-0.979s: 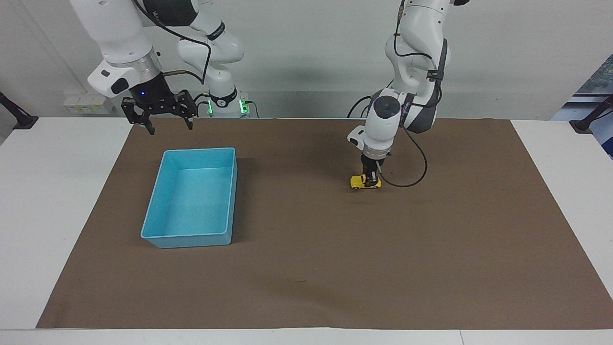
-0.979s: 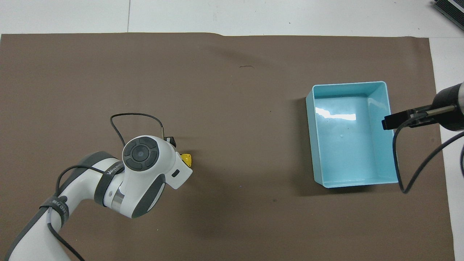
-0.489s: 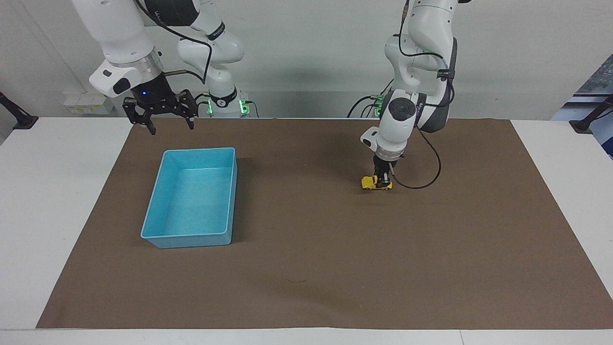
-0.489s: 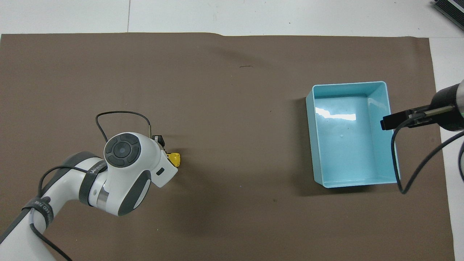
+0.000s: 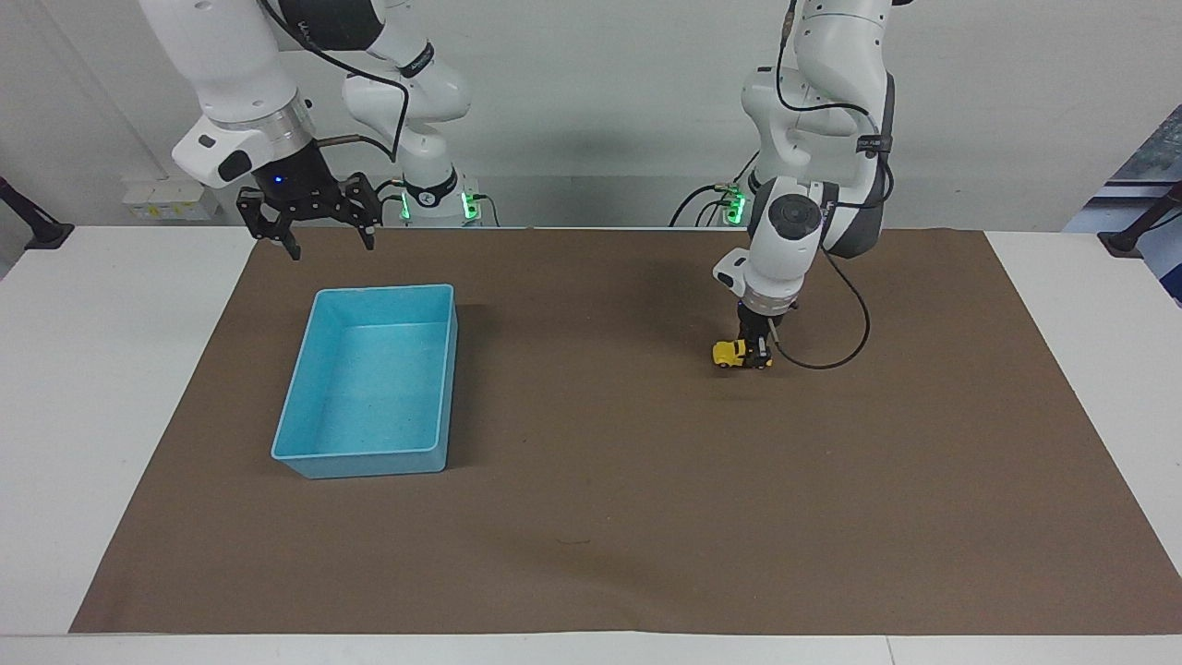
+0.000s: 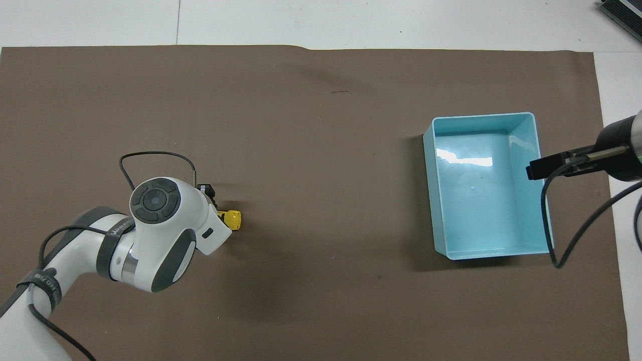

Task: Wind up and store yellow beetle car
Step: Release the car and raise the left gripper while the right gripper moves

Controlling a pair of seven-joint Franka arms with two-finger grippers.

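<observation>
Yellow beetle car (image 5: 731, 354) was kept wheels-down on the brown mat (image 5: 591, 517), straddled by the left gripper (image 5: 757, 349); whether it was clamped could not be determined. Right gripper (image 5: 307, 224) was held spread near the light-blue bin (image 5: 443, 388), presumably for storage.

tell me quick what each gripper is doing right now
left gripper: down at the yellow beetle car on the mat; open or shut cannot be told.
right gripper: open, empty, waiting above the table near the blue bin.
</observation>
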